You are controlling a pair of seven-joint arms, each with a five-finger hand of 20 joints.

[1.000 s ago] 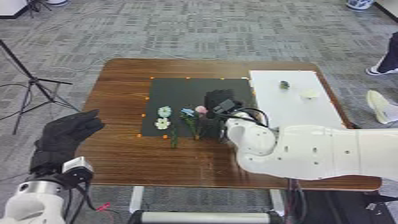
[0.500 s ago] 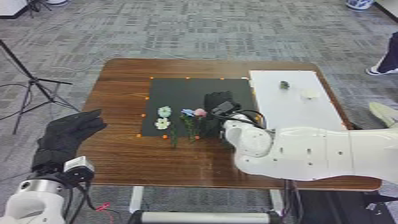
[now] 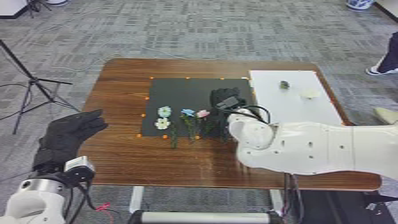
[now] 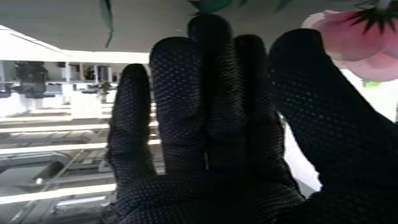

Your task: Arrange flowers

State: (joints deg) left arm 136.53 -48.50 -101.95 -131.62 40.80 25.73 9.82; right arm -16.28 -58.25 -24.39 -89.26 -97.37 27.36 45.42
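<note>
We held our right hand [image 3: 224, 95], fingers straight, beside the pink flower [image 3: 202, 113] on the black mat [image 3: 178, 90], and our left hand [image 3: 64, 137], fingers loosely extended, by the table's [image 3: 120, 160] left edge.

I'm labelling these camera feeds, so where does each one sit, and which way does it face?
Head view: on the robot's head, facing forward and down at the table; the left arm, left hand, right arm and right hand show.
Right wrist view: on the right wrist, looking along that gloved hand past its fingers into the room.
Shared: the right hand and, apparently, the pink flower.
</note>
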